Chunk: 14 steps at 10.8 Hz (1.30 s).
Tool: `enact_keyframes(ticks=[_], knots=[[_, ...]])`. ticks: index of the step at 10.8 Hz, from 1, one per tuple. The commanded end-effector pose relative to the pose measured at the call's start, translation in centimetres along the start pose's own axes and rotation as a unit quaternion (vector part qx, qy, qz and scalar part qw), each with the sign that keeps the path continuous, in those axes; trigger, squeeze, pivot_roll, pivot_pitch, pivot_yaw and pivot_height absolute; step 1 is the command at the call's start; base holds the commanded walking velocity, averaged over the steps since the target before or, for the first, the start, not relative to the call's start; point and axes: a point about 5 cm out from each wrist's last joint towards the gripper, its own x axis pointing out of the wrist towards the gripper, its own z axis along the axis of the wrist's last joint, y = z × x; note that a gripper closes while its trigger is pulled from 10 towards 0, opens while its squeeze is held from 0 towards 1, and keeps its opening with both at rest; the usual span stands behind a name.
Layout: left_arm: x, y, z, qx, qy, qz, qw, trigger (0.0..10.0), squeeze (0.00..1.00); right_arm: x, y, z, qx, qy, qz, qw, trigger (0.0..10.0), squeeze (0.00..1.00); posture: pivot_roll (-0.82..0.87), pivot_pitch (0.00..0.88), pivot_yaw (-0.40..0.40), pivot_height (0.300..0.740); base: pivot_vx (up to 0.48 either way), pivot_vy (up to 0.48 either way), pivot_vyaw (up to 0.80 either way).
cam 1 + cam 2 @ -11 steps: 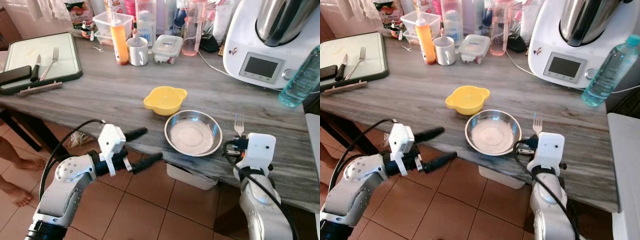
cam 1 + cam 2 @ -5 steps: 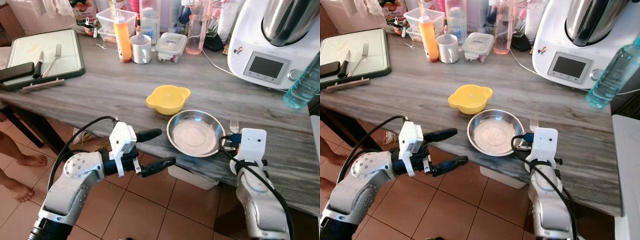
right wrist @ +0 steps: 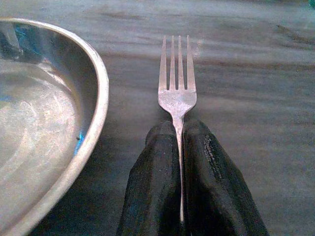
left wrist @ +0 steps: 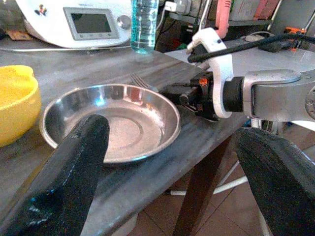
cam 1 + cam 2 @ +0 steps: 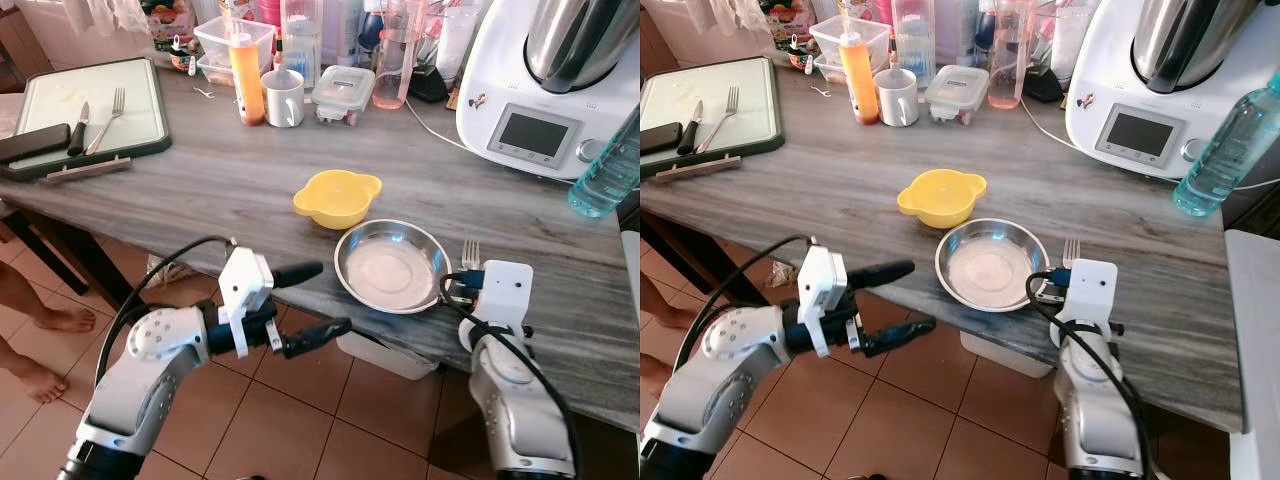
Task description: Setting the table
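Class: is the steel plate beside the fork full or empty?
Empty. The steel plate shows only its bare, shiny bottom; nothing lies in it. The fork, pinched by the right gripper, lies outside its rim.

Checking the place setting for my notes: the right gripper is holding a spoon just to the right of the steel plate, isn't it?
Not quite: the right gripper is shut on a fork, not a spoon, as the right wrist view shows by its four tines. It does lie just right of the steel plate.

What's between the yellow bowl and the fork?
The metal plate lies between the yellow bowl and the fork, seen from the left eye view.
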Motion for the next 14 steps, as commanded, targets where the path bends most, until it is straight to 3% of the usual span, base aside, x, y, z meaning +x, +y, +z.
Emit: enact_keyframes(ticks=[1, 4, 12, 13, 14], knots=[[-0.1, -0.1, -0.2, 0.005, 0.007, -0.002, 1.000, 10.0, 0.00, 0.0, 0.3, -0.2, 0.001, 0.001, 0.001, 1.000, 10.0, 0.00, 0.09, 0.131, -0.008, 0.740, 0.000, 0.000, 0.00], [0.0, -0.1, -0.3, 0.006, 0.008, -0.004, 1.000, 10.0, 0.00, -0.4, 1.0, -0.1, 0.016, 0.004, 0.005, 1.000, 10.0, 0.00, 0.09, 0.132, -0.009, 0.740, 0.000, 0.000, 0.00], [0.3, -0.4, -0.7, 0.005, 0.010, -0.007, 1.000, 10.0, 0.00, -0.9, 0.7, -0.7, 0.022, 0.009, -0.012, 1.000, 10.0, 0.00, 0.08, 0.127, -0.003, 0.740, 0.000, 0.000, 0.00], [0.3, -0.3, -0.8, 0.005, 0.009, -0.006, 1.000, 10.0, 0.00, -0.8, 0.6, -0.5, 0.017, 0.002, -0.012, 1.000, 10.0, 0.16, 0.08, 0.129, 0.000, 0.740, 0.000, 0.000, 0.00], [0.2, -0.3, -1.1, 0.004, 0.011, -0.006, 1.000, 10.0, 0.00, -0.8, 0.6, -0.7, 0.021, 0.006, -0.008, 1.000, 10.0, 0.45, 0.08, 0.129, -0.001, 0.740, 0.000, 0.000, 0.00]])
